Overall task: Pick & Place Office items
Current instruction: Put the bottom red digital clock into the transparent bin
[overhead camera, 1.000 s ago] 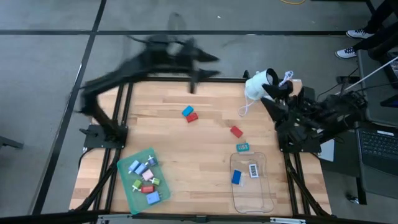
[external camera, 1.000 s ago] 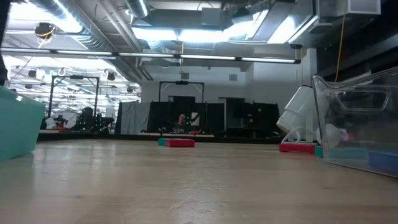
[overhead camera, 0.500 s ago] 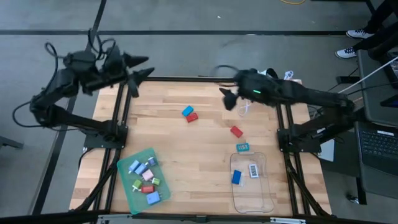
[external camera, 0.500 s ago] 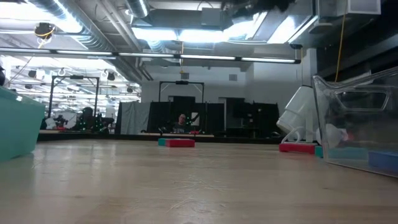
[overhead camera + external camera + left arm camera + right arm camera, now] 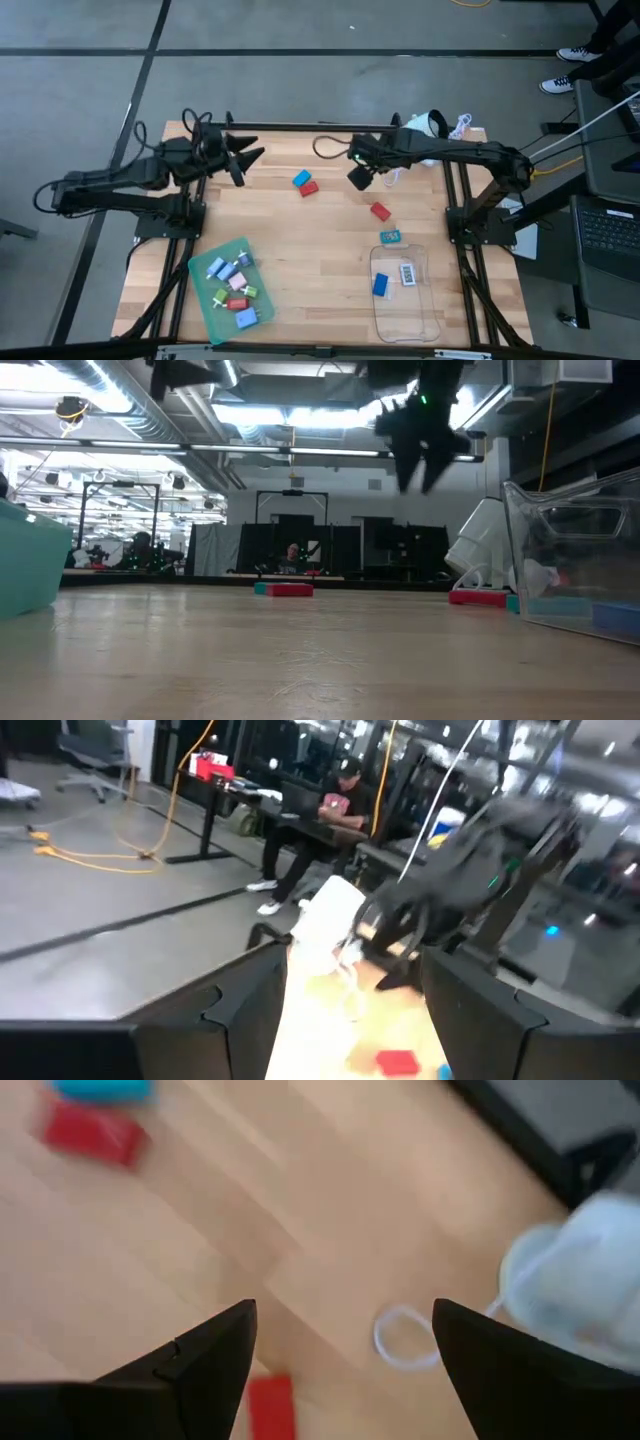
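Both claws stand wide apart and hold nothing, as we see in the wrist views. We find the right gripper (image 5: pixel 360 177) in the upper middle of the high view, hanging above the wooden table (image 5: pixel 330 235), and in the low view it shows dark near the top right of centre (image 5: pixel 420 475). We see the left gripper (image 5: pixel 240 162) at the upper left of the table's far edge, its fingers pointing toward the middle. Between the two claws, in the upper middle, a blue piece (image 5: pixel 301 179) and a red piece (image 5: pixel 309 188) lie touching each other on the wood. Another red piece (image 5: pixel 380 211) sits right of centre, and a teal piece (image 5: pixel 390 237) lies just below it, near the clear tray (image 5: pixel 425 315) at the lower right. Inside that tray we see a blue piece (image 5: pixel 381 285) and a white piece (image 5: pixel 408 274). At the lower left the green tray (image 5: pixel 205 300) holds a cluster of small items (image 5: pixel 236 290) in light blue, pink, red and green. At the upper right a white rounded device (image 5: pixel 412 135) with a cord rests on the table's corner.
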Robot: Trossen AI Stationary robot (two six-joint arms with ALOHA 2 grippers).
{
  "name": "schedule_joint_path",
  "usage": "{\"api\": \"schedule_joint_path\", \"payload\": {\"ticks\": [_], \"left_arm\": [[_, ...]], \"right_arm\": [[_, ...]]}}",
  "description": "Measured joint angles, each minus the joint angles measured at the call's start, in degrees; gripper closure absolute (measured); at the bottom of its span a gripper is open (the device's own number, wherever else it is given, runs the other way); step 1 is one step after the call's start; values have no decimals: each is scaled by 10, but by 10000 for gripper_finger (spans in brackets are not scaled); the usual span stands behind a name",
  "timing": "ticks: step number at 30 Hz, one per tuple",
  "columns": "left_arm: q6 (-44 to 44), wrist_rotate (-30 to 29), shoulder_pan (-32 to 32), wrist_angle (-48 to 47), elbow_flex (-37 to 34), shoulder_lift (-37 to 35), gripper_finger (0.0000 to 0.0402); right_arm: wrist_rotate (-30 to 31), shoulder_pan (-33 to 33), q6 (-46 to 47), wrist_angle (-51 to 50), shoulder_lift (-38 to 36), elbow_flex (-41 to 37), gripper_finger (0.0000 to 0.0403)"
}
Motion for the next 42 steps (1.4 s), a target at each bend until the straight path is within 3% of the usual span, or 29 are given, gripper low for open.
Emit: {"api": "schedule_joint_path", "payload": {"ticks": [3, 9, 20, 34, 42], "left_arm": [[-22, 10, 0, 43, -35, -8, 176], [-27, 43, 9, 45, -41, -4, 176], [-74, 51, 17, 46, -41, -6, 176], [-108, 50, 17, 64, -41, -6, 176], [-99, 49, 17, 81, -41, -5, 176]], "right_arm": [[-37, -12, 0, 21, 0, -65, 96], [-162, -28, 5, 151, -4, -189, 96], [-208, -42, 1, 209, -4, -302, 96], [-284, -28, -14, 297, -7, -336, 96], [-297, -43, 10, 334, -78, -336, 96]]}}
